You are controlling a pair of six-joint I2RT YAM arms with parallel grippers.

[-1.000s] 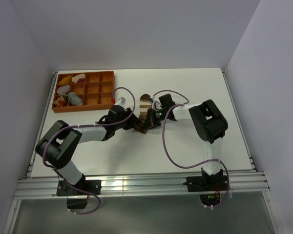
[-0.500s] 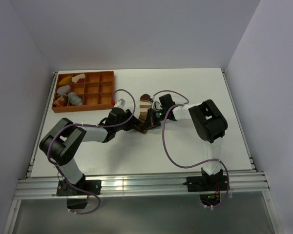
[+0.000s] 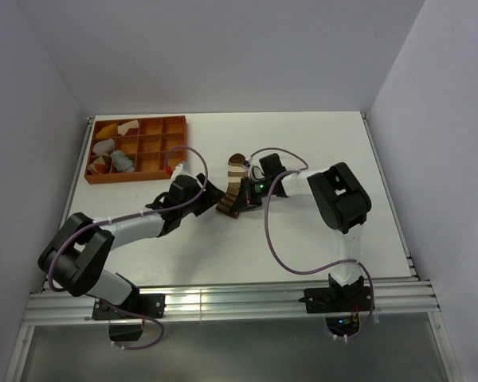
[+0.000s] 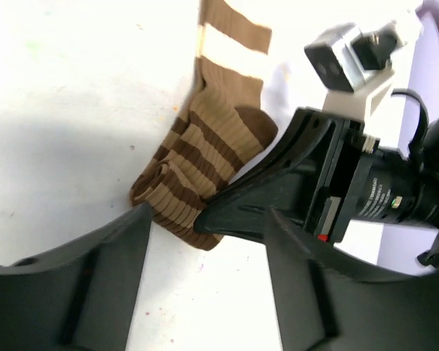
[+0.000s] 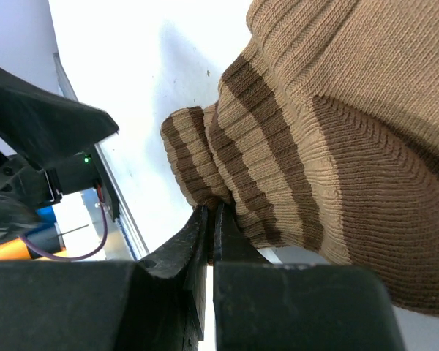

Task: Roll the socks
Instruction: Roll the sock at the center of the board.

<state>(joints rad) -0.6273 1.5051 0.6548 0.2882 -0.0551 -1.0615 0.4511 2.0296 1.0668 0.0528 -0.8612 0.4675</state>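
The brown striped sock point(image 3: 237, 177) lies mid-table, its near end rolled up point(image 4: 172, 196). My right gripper point(image 3: 233, 205) is shut on that rolled end, and its tips pinch the fabric point(image 5: 212, 213). It also shows in the left wrist view point(image 4: 205, 219). My left gripper point(image 3: 210, 196) is open and empty just left of the roll. Its fingers point(image 4: 80, 278) stand wide apart, close to the roll without gripping it. The grey sock point(image 3: 122, 162) lies in a compartment of the orange tray point(image 3: 155, 147).
The orange divided tray at the back left also holds yellow and white cloth pieces point(image 3: 103, 146). Purple cables point(image 3: 271, 239) loop over the table near both arms. The left arm's dark finger point(image 5: 44, 124) shows close by in the right wrist view.
My left arm has drawn back a little to the left of the roll and lowered its elbow. The right gripper and the sock have stayed put.
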